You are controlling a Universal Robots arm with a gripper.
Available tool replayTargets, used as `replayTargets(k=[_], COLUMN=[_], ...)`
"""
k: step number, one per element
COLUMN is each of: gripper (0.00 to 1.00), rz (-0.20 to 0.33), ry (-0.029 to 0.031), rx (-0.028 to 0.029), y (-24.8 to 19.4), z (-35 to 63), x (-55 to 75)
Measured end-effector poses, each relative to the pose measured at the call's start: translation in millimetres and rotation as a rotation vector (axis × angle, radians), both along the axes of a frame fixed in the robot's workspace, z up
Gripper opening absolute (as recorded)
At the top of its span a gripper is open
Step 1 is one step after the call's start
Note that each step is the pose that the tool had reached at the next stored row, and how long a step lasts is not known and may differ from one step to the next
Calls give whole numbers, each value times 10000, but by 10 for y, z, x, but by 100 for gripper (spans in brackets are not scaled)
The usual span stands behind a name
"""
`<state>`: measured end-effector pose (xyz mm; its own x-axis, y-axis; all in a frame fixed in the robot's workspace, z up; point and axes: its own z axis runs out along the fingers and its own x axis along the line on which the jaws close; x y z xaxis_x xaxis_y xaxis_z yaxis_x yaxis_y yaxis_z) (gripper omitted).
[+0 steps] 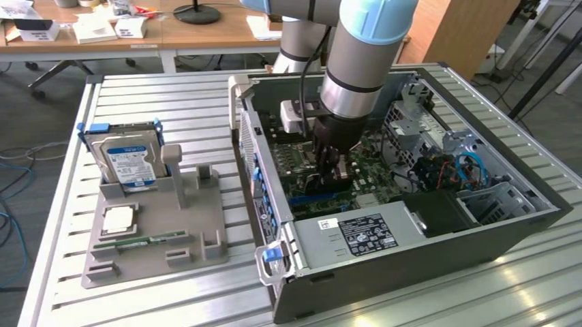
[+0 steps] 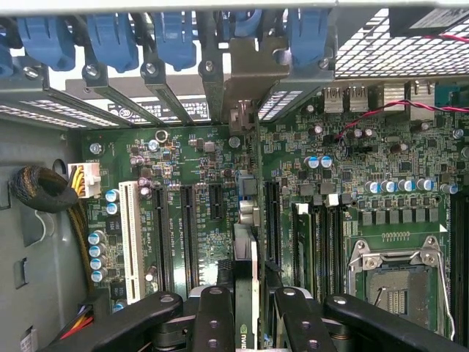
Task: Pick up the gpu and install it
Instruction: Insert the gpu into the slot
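Hand (image 2: 245, 308): closed on gpu (image 2: 245, 282), card held edge-on between fingers (image 2: 214, 319).
Gpu: held inside case (image 1: 509, 225), above motherboard (image 2: 190, 158) slots, bracket end toward case rear.
Hard drive (image 1: 127, 160): stood in grey tray (image 1: 155, 255) on desk (image 1: 54, 225), at 9 o'clock from case.

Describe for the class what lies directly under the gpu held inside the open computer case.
Under the gpu, gripped edge-on in the hand, lies the green motherboard with its long expansion slots. The slot right beneath the card is covered by the card and the hand.
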<state>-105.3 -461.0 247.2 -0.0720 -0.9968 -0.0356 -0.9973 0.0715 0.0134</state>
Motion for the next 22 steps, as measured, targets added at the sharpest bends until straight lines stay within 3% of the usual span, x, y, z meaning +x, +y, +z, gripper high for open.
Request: replayTargets(k=[22], gripper=[26], rz=[173], ry=[0], rx=[-1], y=[0], z=[-6], x=[1])
